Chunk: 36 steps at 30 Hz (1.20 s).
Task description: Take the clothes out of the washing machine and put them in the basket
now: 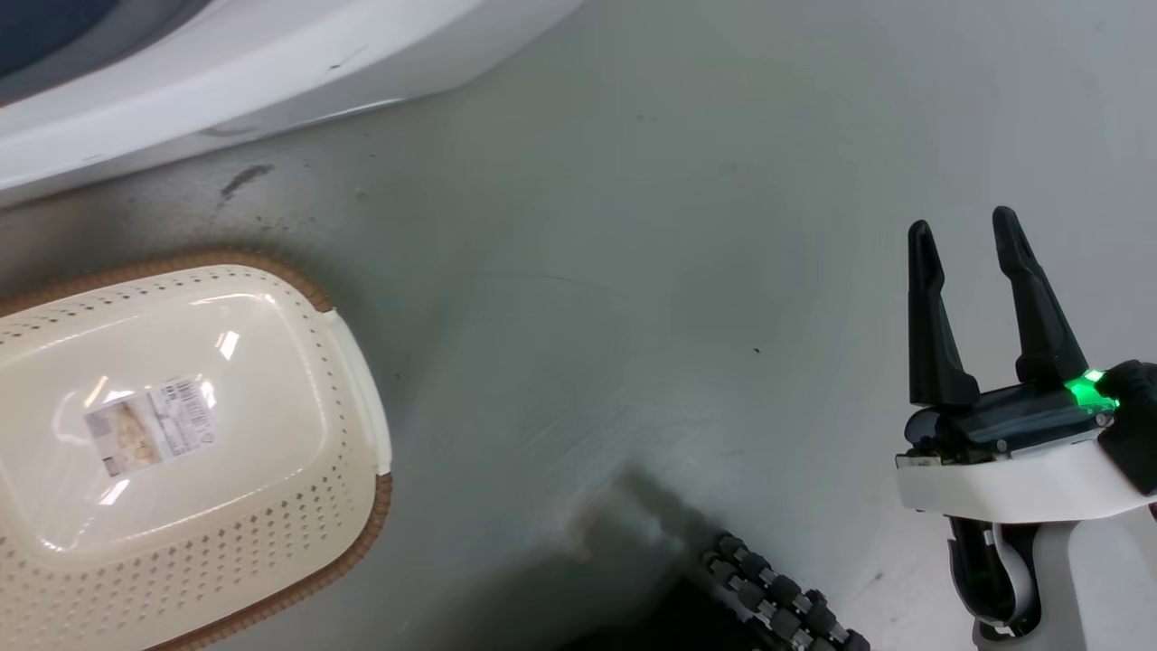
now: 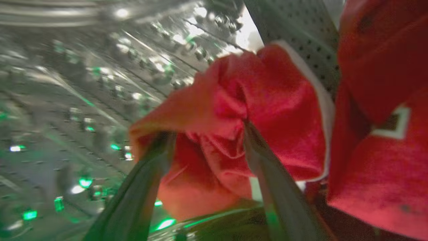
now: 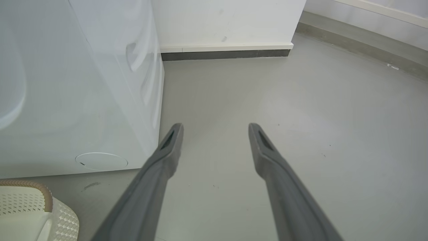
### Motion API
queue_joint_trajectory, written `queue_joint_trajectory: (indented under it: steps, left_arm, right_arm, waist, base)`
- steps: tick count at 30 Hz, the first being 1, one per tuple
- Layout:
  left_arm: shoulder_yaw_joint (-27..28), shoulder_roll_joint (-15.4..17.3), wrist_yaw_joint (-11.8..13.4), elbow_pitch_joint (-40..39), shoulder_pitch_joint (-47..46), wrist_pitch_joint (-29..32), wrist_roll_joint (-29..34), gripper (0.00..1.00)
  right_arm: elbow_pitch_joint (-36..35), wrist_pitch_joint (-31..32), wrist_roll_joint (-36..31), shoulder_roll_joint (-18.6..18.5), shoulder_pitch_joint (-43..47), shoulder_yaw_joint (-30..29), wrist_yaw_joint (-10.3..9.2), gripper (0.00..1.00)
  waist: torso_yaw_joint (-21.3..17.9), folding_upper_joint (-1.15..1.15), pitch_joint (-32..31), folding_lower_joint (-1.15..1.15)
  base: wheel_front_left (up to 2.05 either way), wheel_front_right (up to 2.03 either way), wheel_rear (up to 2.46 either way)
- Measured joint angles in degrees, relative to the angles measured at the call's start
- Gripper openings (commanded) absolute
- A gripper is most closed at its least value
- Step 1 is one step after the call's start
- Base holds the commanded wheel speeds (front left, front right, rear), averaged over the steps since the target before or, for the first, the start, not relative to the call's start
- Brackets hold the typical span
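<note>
Left gripper (image 2: 207, 132) is inside the washer's drum (image 2: 100, 100). Its fingers are spread wide with a bunch of the clothes (image 2: 277, 110) between them, and the jaws are apart, not clamped. Red cloth drapes over the left fingertip and presses against the inner side of the other finger. A white stripe (image 2: 322, 107) runs along the edge of the bunched piece. More red fabric with dark white-edged lettering (image 2: 393, 124) hangs closer to the camera at the right of the left wrist view. All the clothes seen are in the drum, against its perforated steel wall. The left wrist view is blurred, with green light glinting off the drum.

In the head view the washer (image 1: 226, 81) is a white body across the top left. The basket (image 1: 226, 561) sits on the floor (image 1: 633, 271) just in front of the washer, near it but not touching. It holds nothing; a label (image 1: 149, 425) shows on its base. A dark scuff (image 1: 246, 178) marks the floor between washer and basket.

Right gripper (image 1: 962, 221) is well away from the washer, out to its right side, above bare floor. Its jaws are wide apart and grip nothing, and a green light glows at the finger base. A black ribbed roller (image 1: 777, 597) lies farther from the washer than the basket does, at the bottom of the head view.

In the right wrist view the washer's white panel carries a round cap (image 3: 101, 161) low down. A white wall (image 3: 227, 20) with a dark baseboard (image 3: 227, 53) stands behind the washer.
</note>
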Motion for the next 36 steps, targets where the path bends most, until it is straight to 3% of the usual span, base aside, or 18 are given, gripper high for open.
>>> queue_joint_trajectory:
  steps: [12, 13, 14, 15, 25, 33, 34, 36]
  left_arm:
    - [-3.8, 4.8, 0.0, -2.3, -1.0, 3.7, -4.8, 1.0]
    - [-3.8, 4.8, 0.0, -2.3, -1.1, 3.7, -5.4, 0.77]
    - [-3.8, 4.7, 0.0, -2.3, -1.3, 3.5, -5.8, 0.26]
    - [-3.9, 4.7, 0.0, -2.4, -1.3, 3.0, -5.9, 0.0]
    - [-4.8, 4.7, 0.0, -1.4, -1.5, -7.3, -7.0, 0.0]
    - [-3.8, -1.0, 1.3, 3.0, 2.5, -24.7, -9.9, 0.0]
    - [-3.5, -2.7, 1.9, 4.2, 4.4, -30.2, -10.5, 0.0]
    - [-2.9, -4.7, 2.3, 5.8, 6.4, -35.4, -11.6, 0.0]
  right_arm:
    - [-1.6, 0.0, 1.7, 0.0, 0.0, 0.8, 0.0, 1.0]
    - [-1.7, 0.0, 1.7, 0.0, 0.0, 0.7, -0.01, 1.0]
    - [-1.8, 0.0, 1.7, 0.0, 0.0, 0.6, 0.0, 1.0]
    - [-1.8, 0.0, 1.7, 0.0, -0.1, 0.4, -0.01, 1.0]
    - [-1.6, 0.0, 1.1, 0.0, -1.3, -0.5, 0.0, 1.0]
    - [-0.7, 0.0, -1.0, 0.0, -2.5, -3.0, -0.01, 1.0]
    - [-0.4, 0.0, -1.5, 0.0, -2.6, -3.5, 0.0, 1.0]
    - [-0.2, 0.0, -2.1, 0.0, -2.7, -4.1, 0.0, 1.0]
  waist:
    - [-1.7, 0.0, 2.7, -0.01]
    - [-1.5, 0.0, 2.8, -0.01]
    - [-1.4, 0.0, 3.0, 0.0]
    - [-1.2, 0.0, 3.0, 0.0]
    - [0.1, 0.0, 1.9, 0.0]
    - [2.6, 0.0, -1.9, -0.01]
    - [3.4, 0.0, -3.5, -0.01]
    - [4.2, 0.0, -5.3, -0.01]
  base:
    - [0.0, 0.0, 0.0]
    - [0.0, 0.0, 0.0]
    - [0.0, 0.0, 0.0]
    - [0.0, 0.0, 0.0]
    - [0.0, 0.0, 0.0]
    - [0.0, 0.0, 0.0]
    - [0.0, 0.0, 0.0]
    - [0.0, 0.0, 0.0]
